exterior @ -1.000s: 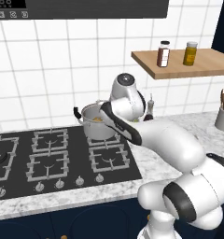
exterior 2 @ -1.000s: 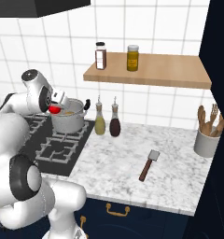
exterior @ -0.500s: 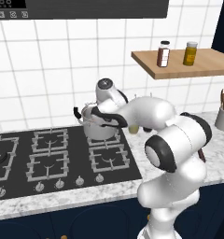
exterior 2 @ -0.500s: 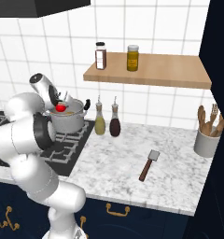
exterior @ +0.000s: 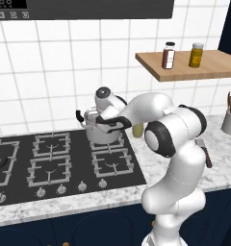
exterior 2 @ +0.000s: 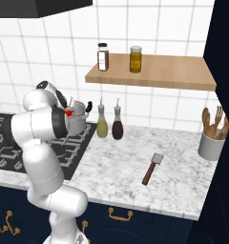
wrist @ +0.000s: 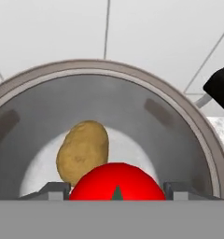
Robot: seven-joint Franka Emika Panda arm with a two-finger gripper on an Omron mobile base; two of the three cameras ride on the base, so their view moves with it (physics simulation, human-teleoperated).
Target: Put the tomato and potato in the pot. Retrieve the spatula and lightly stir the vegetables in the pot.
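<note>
In the hand view the steel pot (wrist: 198,140) opens right below the hand, and the tan potato (wrist: 82,151) lies on its bottom. My gripper (wrist: 116,192) is shut on the red tomato (wrist: 116,183), held just above the potato inside the pot's rim. From the right base view, the tomato (exterior 2: 67,113) shows at the rim of the pot (exterior 2: 78,122), which stands on the hob's back right burner. From the left, the white hand covers the top of the pot (exterior: 99,135). The spatula (exterior 2: 151,169) lies on the marble counter, far right of the pot.
A yellowish-green bottle (exterior 2: 102,126) and a dark bottle (exterior 2: 117,127) stand just right of the hob (exterior: 50,163). A wooden shelf (exterior 2: 150,74) with two jars hangs above. A grey cup with wooden utensils (exterior 2: 212,140) is at the far right.
The arm has shifted its pose at the pot, carrying the tomato. The tomato now hangs inside the pot's rim. Potato and spatula have not moved.
</note>
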